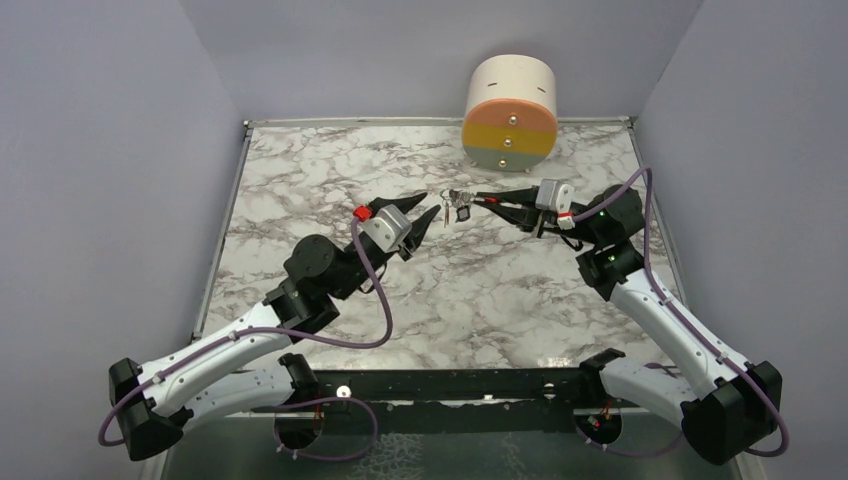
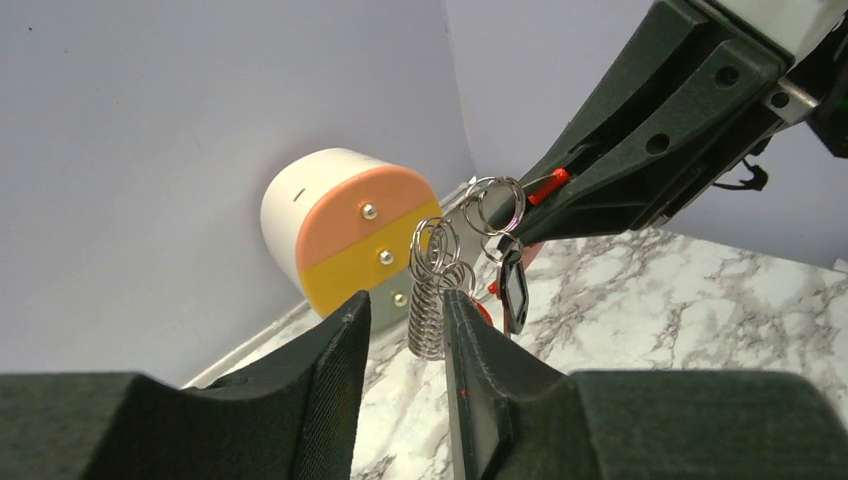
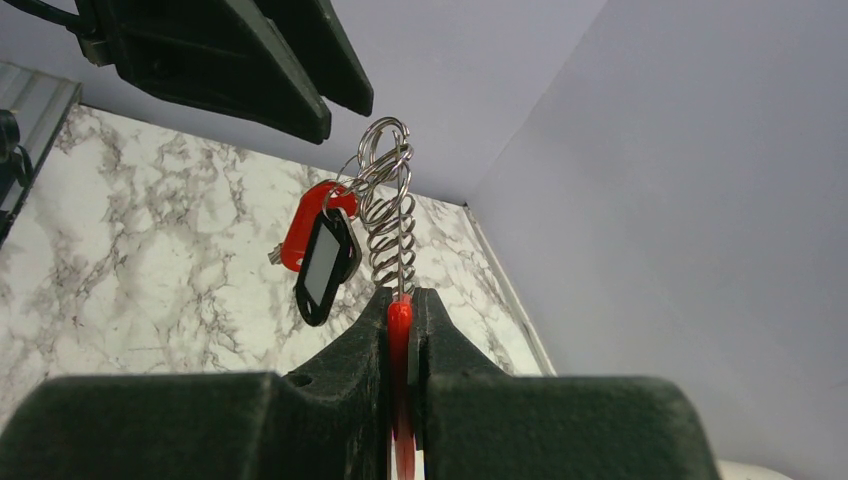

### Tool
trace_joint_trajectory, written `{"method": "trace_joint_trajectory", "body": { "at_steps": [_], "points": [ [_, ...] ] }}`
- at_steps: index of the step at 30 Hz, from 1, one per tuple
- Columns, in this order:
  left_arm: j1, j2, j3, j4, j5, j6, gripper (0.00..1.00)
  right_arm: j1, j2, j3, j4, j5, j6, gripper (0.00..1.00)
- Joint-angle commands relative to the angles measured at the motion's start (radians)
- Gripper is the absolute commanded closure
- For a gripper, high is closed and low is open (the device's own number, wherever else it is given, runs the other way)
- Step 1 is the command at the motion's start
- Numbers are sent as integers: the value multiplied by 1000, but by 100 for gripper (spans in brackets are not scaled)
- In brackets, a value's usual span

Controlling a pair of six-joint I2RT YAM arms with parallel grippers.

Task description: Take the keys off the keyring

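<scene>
"Where the two arms meet over the middle of the counter (image 1: 300,180), I have the right hand (image 3: 400,300) clenched on the red clip (image 3: 399,330) of the keyring (image 3: 392,225), the clip pinched flat between its fingers."

"And your left hand?"

"The left hand (image 2: 405,325) is released, its fingers parted and holding nothing. On my left wrist view the keyring's silver coil shows in the gap just past the fingertips. I cannot tell whether it touches either of them."

"Where are the keys?"

"The keys (image 3: 318,250) are on the rings at the coil's free end, off the counter, in the air between the two hands. In my right wrist view the dark-headed key (image 3: 322,268) lies over the red-headed key (image 3: 305,225), the two overlapping. From overhead they dangle near the left fingertips."

"Anything else around?"

"A white drum (image 1: 510,80) with a pink, yellow and grey face stands on the counter at the back wall, well apart from both hands."
</scene>
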Motion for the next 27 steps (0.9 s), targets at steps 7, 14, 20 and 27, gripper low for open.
{"method": "trace_joint_trajectory", "body": {
  "at_steps": [7,14,20,27],
  "points": [
    [-1,-39,-15,76,-59,54,59,5,-10,20,21,14,0,98],
    [-1,-9,-17,82,-55,296,60,5,-7,29,12,-1,10,98],
    [-1,-20,-66,92,-46,555,57,5,3,39,8,-8,17,98],
    [-1,-80,-56,132,-5,453,52,5,7,41,11,-9,21,98]
  ]
}}
